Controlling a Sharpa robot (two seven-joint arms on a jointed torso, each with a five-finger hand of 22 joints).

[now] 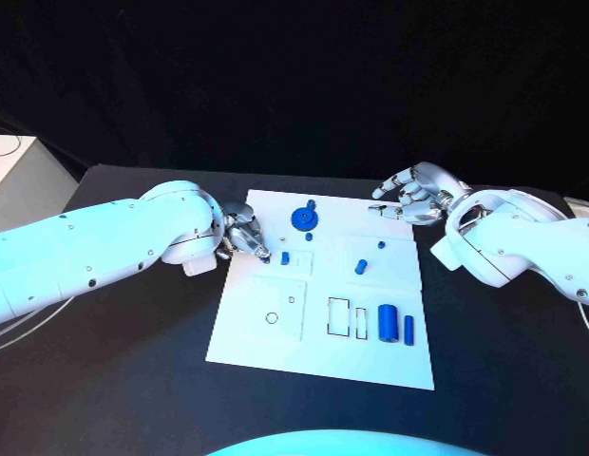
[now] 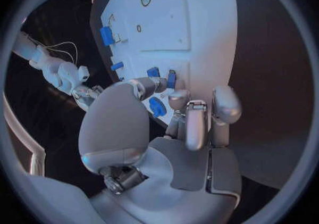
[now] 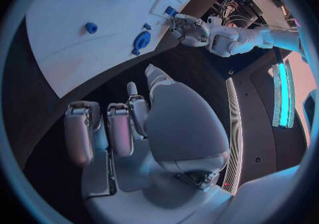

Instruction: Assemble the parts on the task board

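Resting on the task board (image 1: pixel 377 356): unlabelled blue parts (image 1: pixel 388 324); no readable writing

In the head view the left hand (image 1: pixel 244 235) is half hidden behind its own wrist, and whether its fingertips touch the board (image 1: pixel 325 328) cannot be told. The small ring (image 1: pixel 273 317) and the part (image 1: pixel 285 257) beside the fingers are too small to identify. In the left wrist view the thumb covers part of the disc (image 2: pixel 157 107).
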